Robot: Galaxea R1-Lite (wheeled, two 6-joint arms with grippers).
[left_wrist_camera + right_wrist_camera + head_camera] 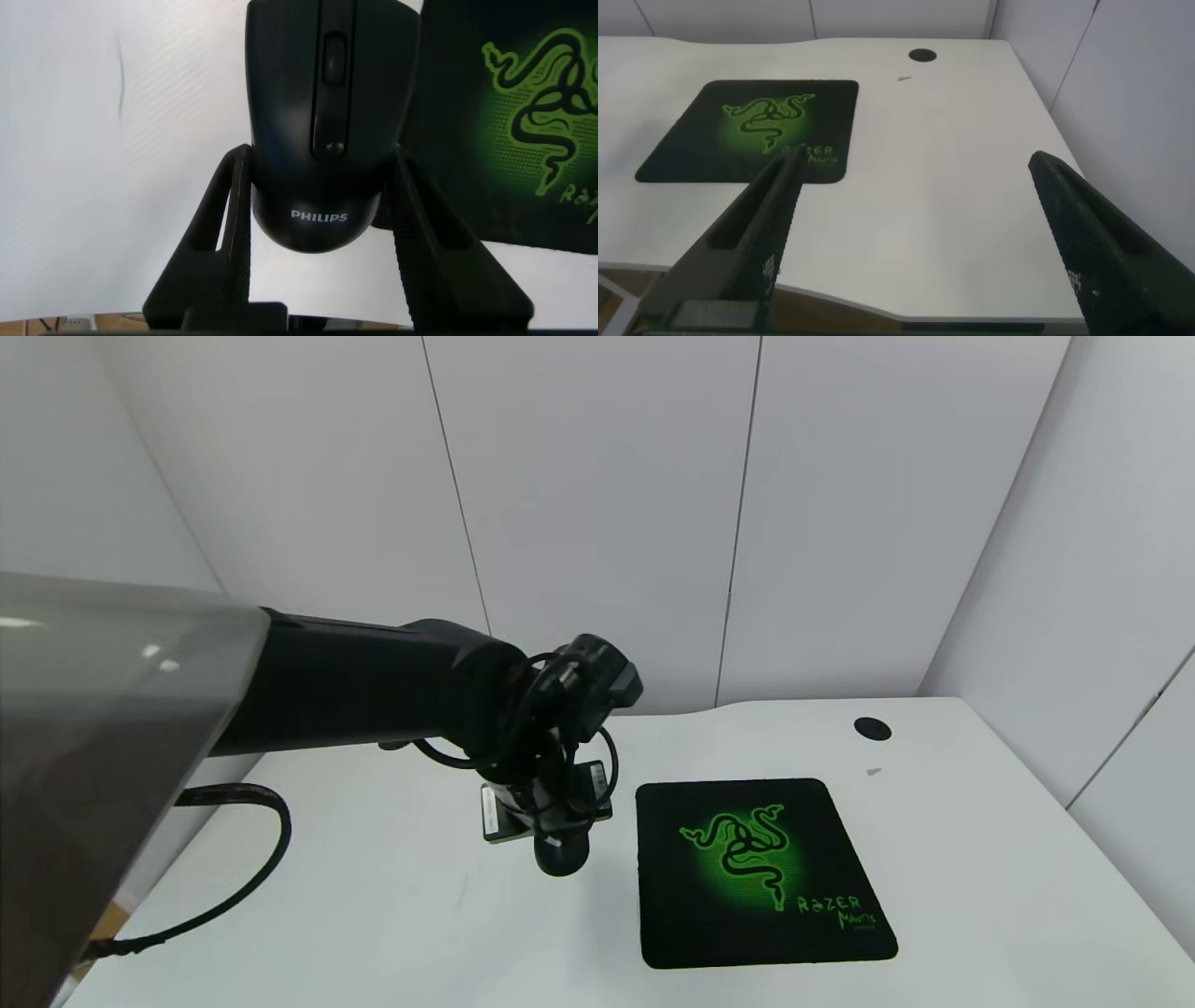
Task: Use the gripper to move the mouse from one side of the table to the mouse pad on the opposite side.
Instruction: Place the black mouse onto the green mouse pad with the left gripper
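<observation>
- the mouse (320,121) sits between the left gripper's (558,847) fingers (217,233), which pinch its sides near the tail, just left of the pad (758,870) and not yet on it
- it hangs clear of the table (373,896)
- done, as i judge it: the grasp; left: a short carry onto the pad and the release
- the right gripper (924,243) is parked by the table's front edge, fingers spread wide, holding nothing

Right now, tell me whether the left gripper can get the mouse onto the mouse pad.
Probably yes: the left gripper is shut on the mouse, and the mouse pad lies right beside it with nothing between them.
</observation>
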